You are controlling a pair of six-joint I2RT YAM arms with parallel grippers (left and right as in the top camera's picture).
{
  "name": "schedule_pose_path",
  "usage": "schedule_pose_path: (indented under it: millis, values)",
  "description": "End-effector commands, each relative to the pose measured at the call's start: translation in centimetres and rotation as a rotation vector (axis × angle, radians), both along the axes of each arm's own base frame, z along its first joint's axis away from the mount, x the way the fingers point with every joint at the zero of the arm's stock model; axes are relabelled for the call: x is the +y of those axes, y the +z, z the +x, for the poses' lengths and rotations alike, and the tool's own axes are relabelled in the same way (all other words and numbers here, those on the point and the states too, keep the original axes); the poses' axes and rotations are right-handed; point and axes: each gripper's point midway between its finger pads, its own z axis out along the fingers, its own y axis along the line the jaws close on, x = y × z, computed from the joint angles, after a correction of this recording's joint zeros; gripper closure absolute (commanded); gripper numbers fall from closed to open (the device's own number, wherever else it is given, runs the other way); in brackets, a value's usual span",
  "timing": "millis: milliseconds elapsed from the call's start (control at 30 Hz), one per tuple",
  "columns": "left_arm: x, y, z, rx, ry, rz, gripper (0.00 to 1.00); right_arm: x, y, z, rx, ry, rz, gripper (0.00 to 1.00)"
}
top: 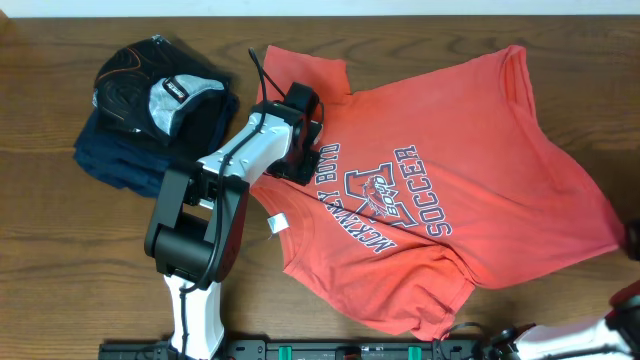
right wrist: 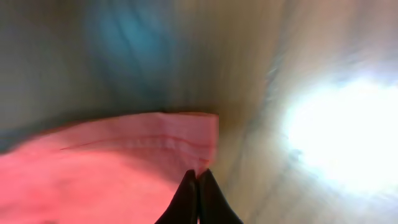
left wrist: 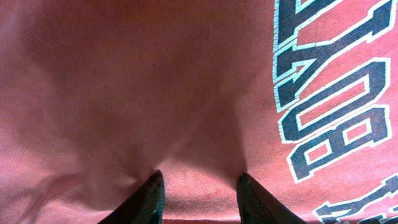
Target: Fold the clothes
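Your overhead camera looks straight down on the bench [top: 560, 30] from well above, taking in the whole shirt [top: 500, 180] and the left arm [top: 240, 150]. Your left wrist camera faces down past the left hand [left wrist: 199, 180], very near the cloth, so shirt fabric fills the frame. The lettering [left wrist: 336, 93] at its right edge is the same print you see from overhead. Your right wrist camera is blurred, looking past the right hand [right wrist: 198, 174] at a hemmed shirt edge close by.
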Motion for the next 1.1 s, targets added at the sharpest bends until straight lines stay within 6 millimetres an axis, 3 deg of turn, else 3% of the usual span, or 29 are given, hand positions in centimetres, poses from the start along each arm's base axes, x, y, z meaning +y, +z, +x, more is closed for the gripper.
schedule_pose_path:
  millis: [0, 100, 200, 300, 433, 500, 567, 600, 667, 733, 800, 900, 1067]
  values:
    - [2.5, -2.3, -1.5, 0.065, 0.014, 0.091, 0.59, -3.0, 6.2, -1.5, -0.051, -0.123, -0.171, 0.99]
    - [2.5, -2.3, -1.5, 0.064, 0.014, 0.091, 0.59, -3.4, 8.0, -3.3, -0.018, -0.172, -0.232, 0.99]
    - [2.5, -2.3, -1.5, 0.063, 0.014, 0.091, 0.59, -3.2, 7.8, -4.0, 0.024, -0.182, -0.229, 0.99]
    - [2.5, -2.3, -1.5, 0.064, 0.014, 0.091, 0.59, -2.9, 7.2, -4.1, 0.039, -0.181, -0.211, 0.63]
    - [2.5, -2.3, -1.5, 0.064, 0.014, 0.091, 0.59, -3.0, 7.2, -3.9, 0.033, -0.18, -0.214, 0.57]
    - [2.5, -2.3, -1.5, 0.064, 0.014, 0.091, 0.56, -3.0, 7.5, -2.9, -0.018, -0.158, -0.206, 0.57]
    - [2.5, -2.3, -1.5, 0.064, 0.014, 0.091, 0.54, -2.4, 8.0, -0.7, -0.118, -0.092, -0.185, 0.61]
    - [2.5, -2.3, -1.5, 0.064, 0.015, 0.091, 0.54, -1.7, 8.5, 1.5, -0.204, 0.006, -0.176, 0.66]
    - [2.5, -2.3, -1.5, 0.064, 0.015, 0.09, 0.53, 0.3, 9.5, 5.5, -0.346, 0.166, -0.153, 0.75]
    - [2.4, -2.3, -1.5, 0.065, 0.014, 0.088, 0.53, 2.8, 9.4, 8.4, -0.382, 0.262, -0.117, 0.84]
    - [2.0, -1.9, -1.8, 0.085, 0.013, 0.068, 0.54, 5.6, 8.3, 10.5, -0.348, 0.367, -0.101, 0.93]
    - [1.6, -0.3, -2.2, 0.125, 0.013, 0.049, 0.53, 9.3, 5.8, 12.8, -0.242, 0.486, -0.099, 0.99]
    - [1.1, 3.7, -1.6, 0.119, 0.013, 0.031, 0.53, 13.2, 1.8, 17.3, -0.181, 0.627, -0.144, 0.99]
